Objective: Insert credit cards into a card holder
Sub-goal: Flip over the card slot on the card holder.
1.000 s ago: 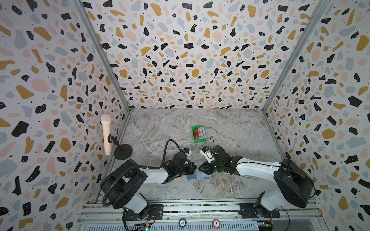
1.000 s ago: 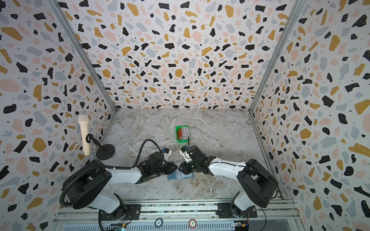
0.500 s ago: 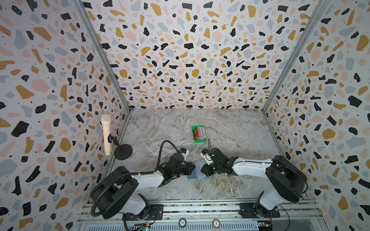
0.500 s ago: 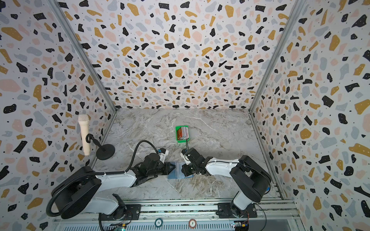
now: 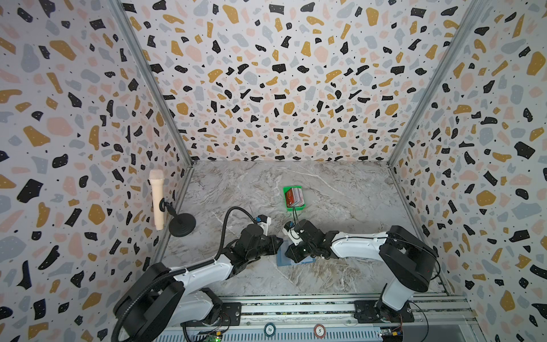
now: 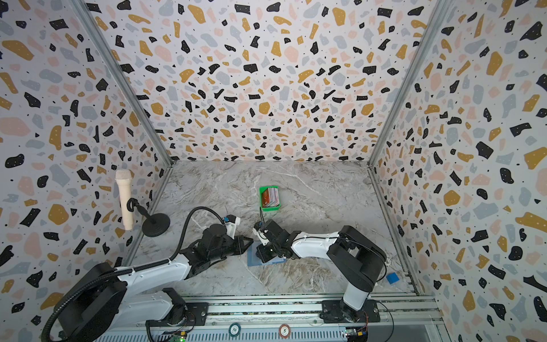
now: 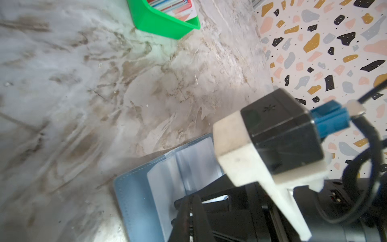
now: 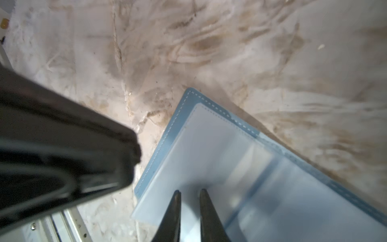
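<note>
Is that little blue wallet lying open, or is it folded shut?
Open. The card holder lies spread on the table, with its clear sleeves facing up inside the stitched blue cover.

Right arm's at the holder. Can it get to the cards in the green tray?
Likely yes. The credit cards sit uncovered in the green tray, just beyond the right gripper; the left gripper is alongside at the card holder, not between them.

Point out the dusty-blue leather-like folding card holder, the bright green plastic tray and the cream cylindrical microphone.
Dusty-blue folding card holder (image 8: 188,99): right wrist view, stitched corner.
Bright green plastic tray (image 7: 163,25): left wrist view, outer wall.
Cream cylindrical microphone (image 5: 156,201): in a top view, handle.
</note>
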Robot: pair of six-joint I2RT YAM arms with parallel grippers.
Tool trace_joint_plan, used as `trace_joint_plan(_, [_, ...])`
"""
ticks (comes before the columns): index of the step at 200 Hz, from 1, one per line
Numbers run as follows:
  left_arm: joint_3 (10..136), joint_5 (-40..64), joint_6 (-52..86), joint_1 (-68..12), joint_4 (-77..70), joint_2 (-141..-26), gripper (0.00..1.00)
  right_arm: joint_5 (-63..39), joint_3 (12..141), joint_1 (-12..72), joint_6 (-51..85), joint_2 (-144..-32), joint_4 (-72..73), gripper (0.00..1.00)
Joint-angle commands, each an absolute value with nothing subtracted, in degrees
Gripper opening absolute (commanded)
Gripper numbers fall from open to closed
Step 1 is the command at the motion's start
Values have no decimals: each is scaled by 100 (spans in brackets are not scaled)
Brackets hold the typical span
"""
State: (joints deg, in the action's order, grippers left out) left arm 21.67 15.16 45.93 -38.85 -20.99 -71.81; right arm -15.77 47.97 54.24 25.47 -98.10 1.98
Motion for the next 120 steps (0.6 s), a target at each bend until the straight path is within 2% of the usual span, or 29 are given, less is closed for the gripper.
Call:
trace_joint_plan(1, [2065,1650,4614,-3941,-2426,-7518,6,-1604,4895,5473,2508,-9830,114,20])
trace_joint_plan(64, [2083,1513,4339,-3964,-2092,-7996,0,-1454,4891,5469,2454,-9256,-201,23])
trace_joint_plan(120, [2082,1401,4253,-3964,-1938,-8028,0,-1262,4386,4849,2586,-8892,-294,26])
